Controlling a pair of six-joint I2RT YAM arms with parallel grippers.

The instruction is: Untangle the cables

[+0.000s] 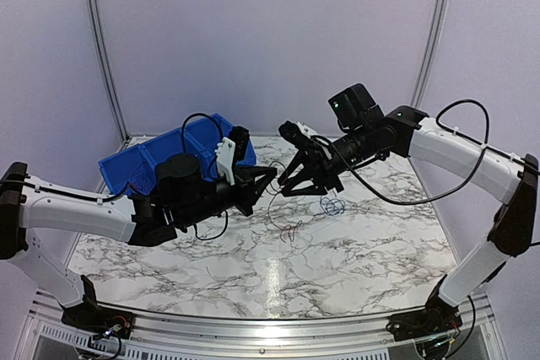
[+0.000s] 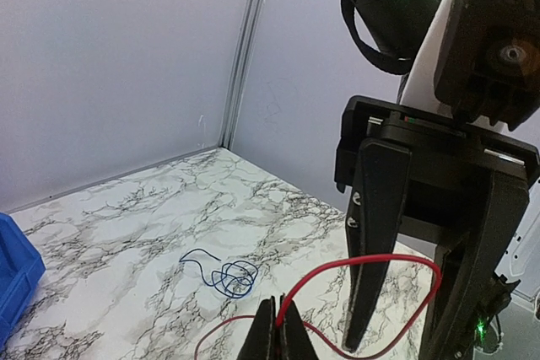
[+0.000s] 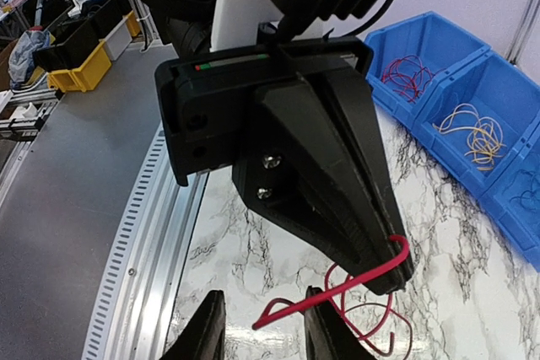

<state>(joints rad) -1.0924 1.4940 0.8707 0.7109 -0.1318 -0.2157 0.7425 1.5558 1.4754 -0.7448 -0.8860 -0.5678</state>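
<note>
Jaws of left gripper (image 2: 278,330) clamping red cable (image 2: 380,259): thin, light, springy, likely slipping. Jaws of right gripper (image 3: 261,326) standing apart, straddling it. Pinching loop at 1 o'clock of left jaws seeming best.

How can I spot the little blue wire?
Look at the marble table, near its middle, close by the right gripper. The blue wire lies flat there in a small scribbly coil. It lies loose and alone, while the red wire hangs pinched in the left gripper.
</note>
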